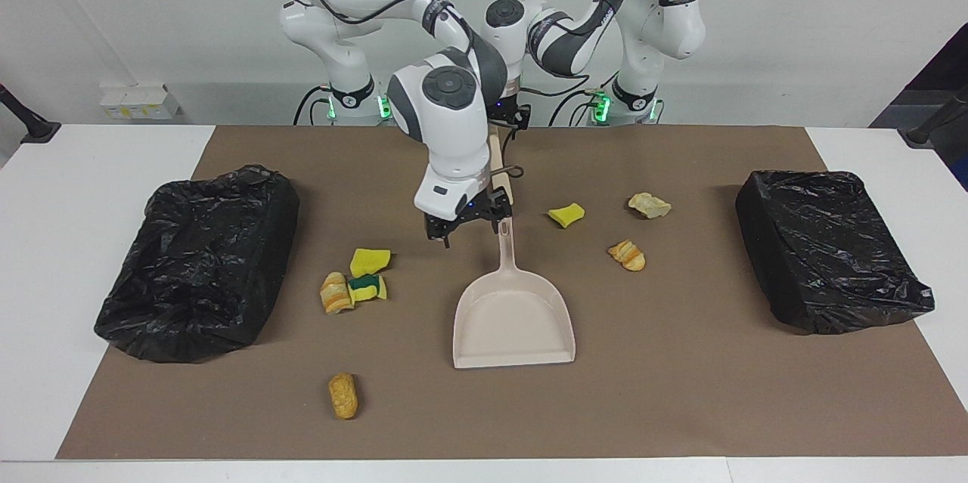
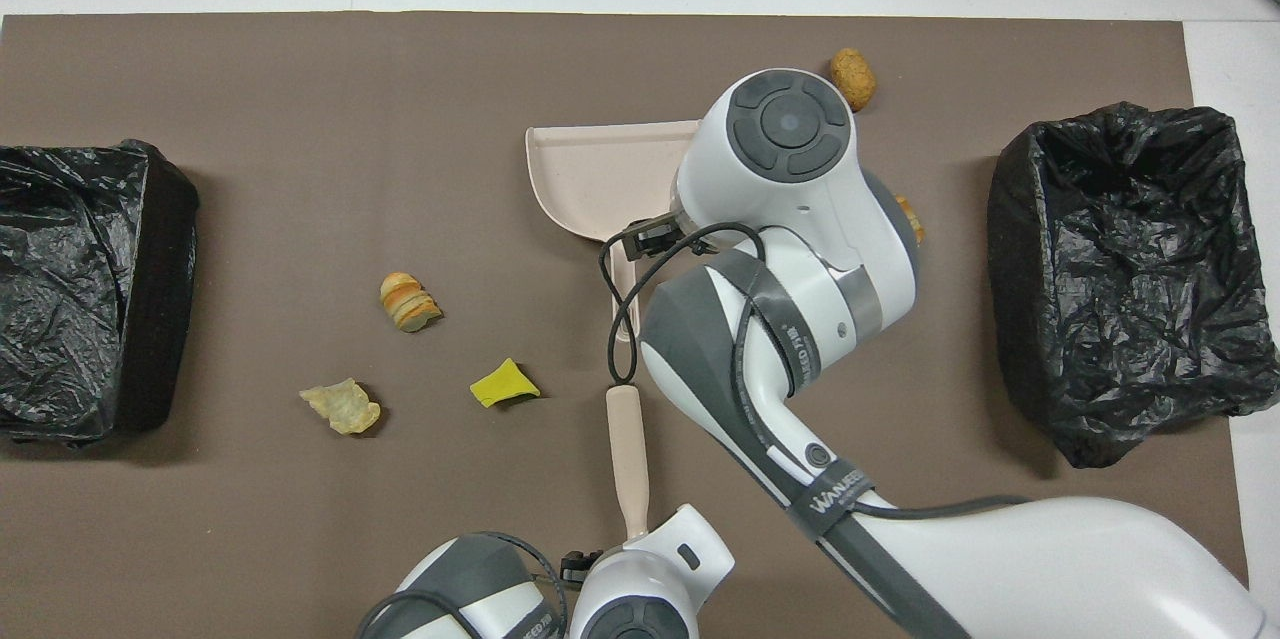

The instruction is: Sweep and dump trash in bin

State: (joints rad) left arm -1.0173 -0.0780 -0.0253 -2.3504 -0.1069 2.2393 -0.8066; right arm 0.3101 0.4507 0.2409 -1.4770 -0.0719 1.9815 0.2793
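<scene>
a brown mat (image 1: 681,392) covers a white table (image 1: 76,188). in the centre of the facing view lies a plain pale beige dustpan (image 1: 514,317); the brush handle (image 2: 628,454) low in the centre of the overhead view has the same beige. at the left and right edges sit two bins (image 1: 197,264) (image 1: 832,249) lined with glossy, crinkled black plastic. the trash is mixed: a plain yellow sponge scrap (image 1: 566,215), a yellow scrap (image 1: 370,261), a yellow and dark green one (image 1: 366,287), striped orange-tan bread chunks (image 1: 627,255) (image 1: 334,293), a pale tan crumpled piece (image 1: 648,204) and a golden-brown lump (image 1: 343,394) at lower left. the arms (image 1: 446,120) are white with dark grey joints and black cables.
</scene>
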